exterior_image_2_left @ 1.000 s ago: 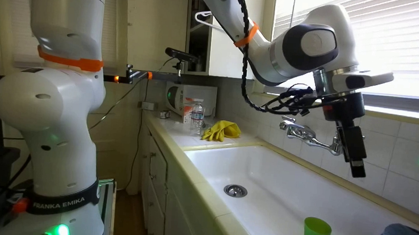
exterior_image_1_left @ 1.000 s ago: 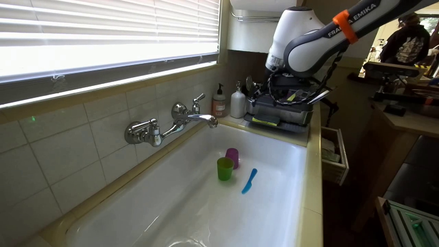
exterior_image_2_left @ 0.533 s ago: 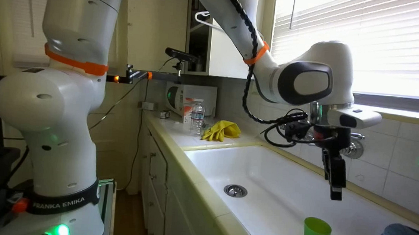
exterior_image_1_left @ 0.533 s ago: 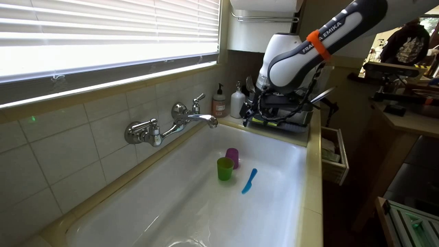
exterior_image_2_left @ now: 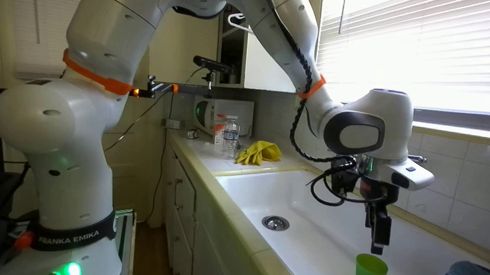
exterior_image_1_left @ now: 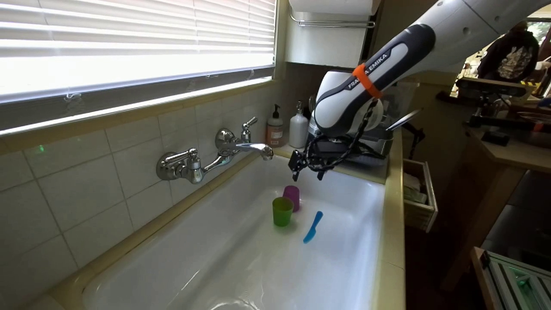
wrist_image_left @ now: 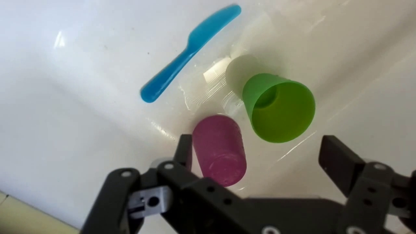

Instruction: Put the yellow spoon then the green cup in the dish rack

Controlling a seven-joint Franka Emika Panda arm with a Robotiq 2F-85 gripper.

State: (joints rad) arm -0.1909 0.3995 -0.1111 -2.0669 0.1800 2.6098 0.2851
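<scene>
The arm [exterior_image_1_left: 387, 60] bends over the white sink [exterior_image_1_left: 340, 267]. Behind the arm, in an exterior view, the rack [exterior_image_1_left: 381, 144] is partly hidden. The gripper [exterior_image_1_left: 308, 176] is above the sink, its jaws standing far apart and holding nothing. The green cup [exterior_image_1_left: 282, 213] stands upright inside the sink. Just beside it is a pink cup [wrist_image_left: 222, 146], seemingly bottom up. Near both lies a blue knife [wrist_image_left: 200, 38].
</scene>
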